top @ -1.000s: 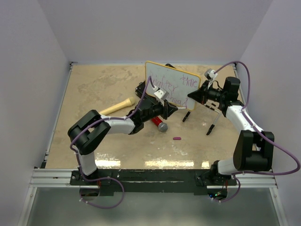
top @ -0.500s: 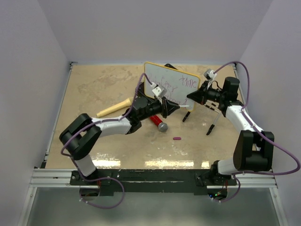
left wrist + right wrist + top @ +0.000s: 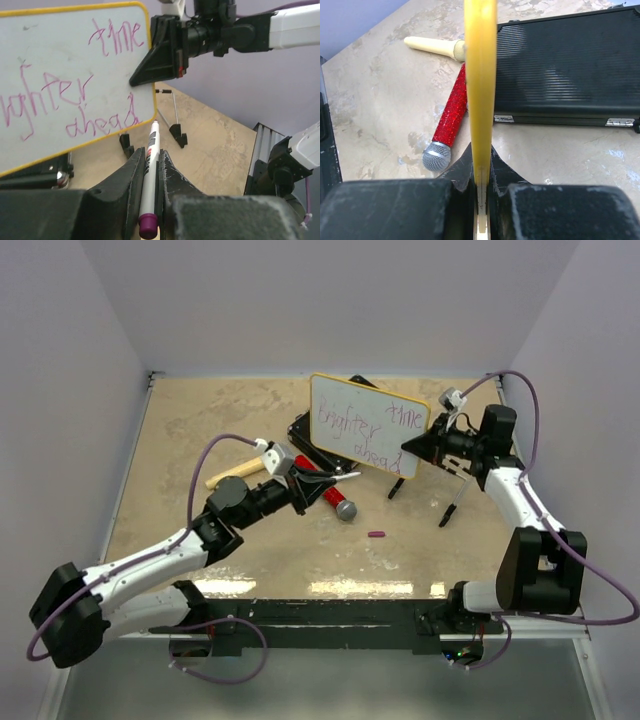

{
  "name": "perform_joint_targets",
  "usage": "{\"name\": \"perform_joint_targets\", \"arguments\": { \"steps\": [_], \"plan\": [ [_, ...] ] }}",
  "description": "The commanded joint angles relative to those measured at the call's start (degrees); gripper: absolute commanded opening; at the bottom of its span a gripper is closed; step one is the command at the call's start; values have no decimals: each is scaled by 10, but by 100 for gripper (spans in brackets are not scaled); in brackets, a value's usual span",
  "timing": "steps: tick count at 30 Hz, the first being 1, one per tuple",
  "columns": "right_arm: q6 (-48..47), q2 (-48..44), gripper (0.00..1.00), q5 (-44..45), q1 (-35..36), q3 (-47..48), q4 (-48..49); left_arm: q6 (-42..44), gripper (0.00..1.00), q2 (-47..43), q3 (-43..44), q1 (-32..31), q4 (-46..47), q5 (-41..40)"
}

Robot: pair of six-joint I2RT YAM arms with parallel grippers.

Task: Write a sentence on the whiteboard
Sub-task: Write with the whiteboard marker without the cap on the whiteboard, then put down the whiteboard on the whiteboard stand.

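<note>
Right claw [image 3: 413, 448]: clenched on the right edge of the whiteboard [image 3: 345, 410]. In my right wrist view the yellow rim [image 3: 480, 75] runs straight up out of the pinch, so the board stands on edge, out ahead of the claw.

Left claw [image 3: 148, 156]: grasping a white marker [image 3: 149, 175], purple end toward my wrist and tip pointing forward and up. The tip is drawn back, well clear of the board.

The sentence [image 3: 70, 95] is in purple hand: "time" at the top, nearest my right claw, "ahead" below it, and a longer word running off to the left.

On the desk [image 3: 200, 430], beyond my right claw:
- A black case [image 3: 565, 65] lies flat to the right of the board's edge.
- A red glitter microphone [image 3: 451, 120] lies to the left.
- A cream handle [image 3: 432, 46] lies past the microphone's tail.

A small purple cap [image 3: 376, 534] lies between my two arms, nearer the bases.
</note>
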Motion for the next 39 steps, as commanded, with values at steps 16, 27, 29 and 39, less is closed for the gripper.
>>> {"name": "perform_joint_targets", "arguments": {
  "steps": [16, 27, 29, 39],
  "plan": [
    [-406, -89, 0, -124, -187, 146, -507, 54, 0, -227, -40, 12, -220, -105],
    [-695, -26, 0, -95, -287, 165, -741, 56, 0, -251, -44, 12, -230, -108],
    [-692, -38, 0, -96, -304, 166, -741, 56, 0, -255, -44, 12, -229, -104],
    [-702, -21, 0, -109, -368, 131, -740, 56, 0, -268, -50, 12, -223, -97]
  ]
}}
